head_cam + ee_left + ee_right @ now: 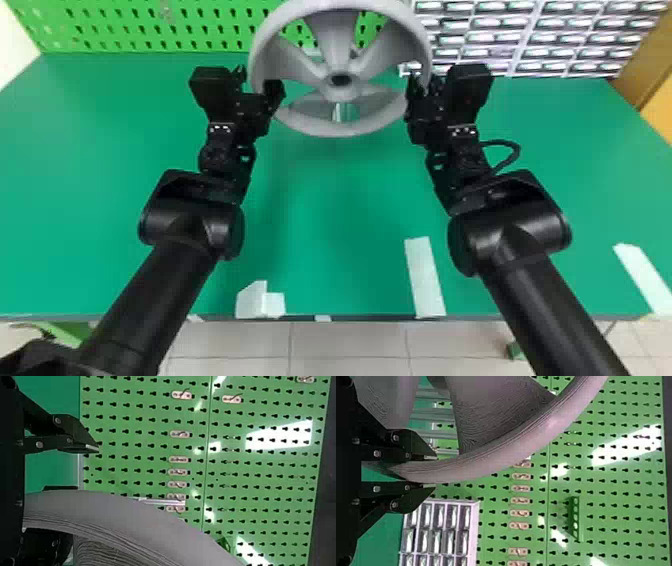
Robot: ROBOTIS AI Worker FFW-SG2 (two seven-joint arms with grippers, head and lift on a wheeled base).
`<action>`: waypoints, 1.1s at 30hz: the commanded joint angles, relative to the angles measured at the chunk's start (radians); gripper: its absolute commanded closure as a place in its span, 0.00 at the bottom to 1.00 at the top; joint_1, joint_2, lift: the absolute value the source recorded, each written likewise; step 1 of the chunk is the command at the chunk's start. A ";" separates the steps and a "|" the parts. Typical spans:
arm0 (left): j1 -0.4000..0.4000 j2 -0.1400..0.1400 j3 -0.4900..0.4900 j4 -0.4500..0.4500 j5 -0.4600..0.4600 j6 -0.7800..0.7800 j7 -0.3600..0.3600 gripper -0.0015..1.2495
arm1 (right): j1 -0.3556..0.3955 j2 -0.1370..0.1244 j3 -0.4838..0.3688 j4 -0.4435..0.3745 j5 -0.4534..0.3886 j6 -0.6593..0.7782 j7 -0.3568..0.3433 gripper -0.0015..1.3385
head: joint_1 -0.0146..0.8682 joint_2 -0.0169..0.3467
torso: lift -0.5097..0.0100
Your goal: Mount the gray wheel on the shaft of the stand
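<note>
Alignment of the gray wheel (336, 55) with the shaft seems in hand, its rim (494, 465), upright by the stand (344, 113), being pinched by the right gripper (434, 473) and straddled by the left gripper (258, 78), fingers parted, so hub (341, 92) seating should be checked before release.

The head view's top edge clips the gray wheel (325, 131), which (naturally) partly hides the silvery metal (344, 112) behind.
</note>
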 commanded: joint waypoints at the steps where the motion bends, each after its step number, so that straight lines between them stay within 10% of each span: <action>1: 0.004 0.000 0.003 0.000 0.000 0.009 0.002 0.63 | -0.002 0.001 0.001 0.000 0.000 0.016 -0.017 0.88 | 1.00 0.19 | 0.79; 33: -0.016 -0.001 0.003 0.000 0.000 0.052 -0.011 0.62 | -0.007 0.002 -0.015 -0.027 0.014 0.062 -0.017 0.88 | 1.00 0.19 | 0.79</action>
